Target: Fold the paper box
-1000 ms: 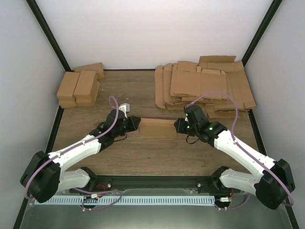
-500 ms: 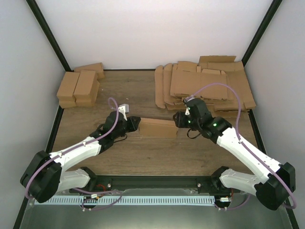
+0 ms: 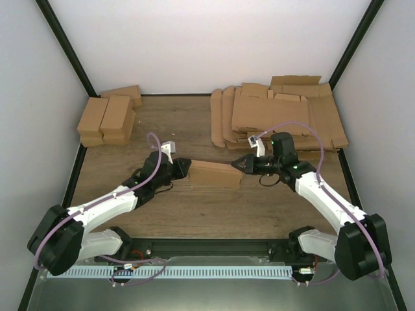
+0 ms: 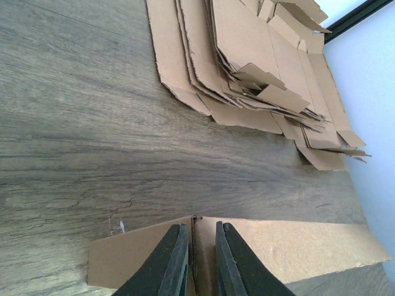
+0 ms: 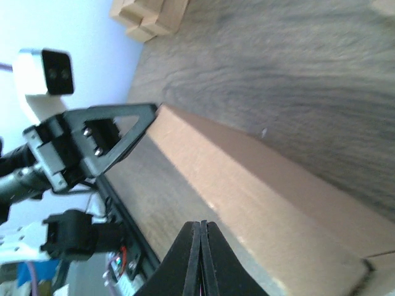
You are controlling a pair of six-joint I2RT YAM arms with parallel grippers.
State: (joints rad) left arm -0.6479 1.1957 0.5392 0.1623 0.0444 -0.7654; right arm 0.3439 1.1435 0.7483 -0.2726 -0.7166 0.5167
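The paper box [image 3: 216,173] lies mid-table as a long, shallow brown box. My left gripper [image 3: 183,168] is at its left end. In the left wrist view my left gripper [image 4: 199,259] has its jaws nearly closed on a thin upright cardboard wall of the box [image 4: 296,246]. My right gripper [image 3: 245,164] is shut and empty, its tips pointing left at the box's right end. In the right wrist view the shut right gripper [image 5: 200,246] hovers by the box's long side [image 5: 259,191]. The left gripper [image 5: 117,139] shows at the far end.
A heap of flat cardboard blanks [image 3: 279,116] lies at the back right, just behind my right arm; it also shows in the left wrist view [image 4: 247,55]. Finished brown boxes [image 3: 107,120] stand at the back left. Dark frame posts rise at both back corners.
My right wrist has swung back and to the right, and the gripper has turned to point left at the box's right end. The box looks closed now. The left arm has stayed put.
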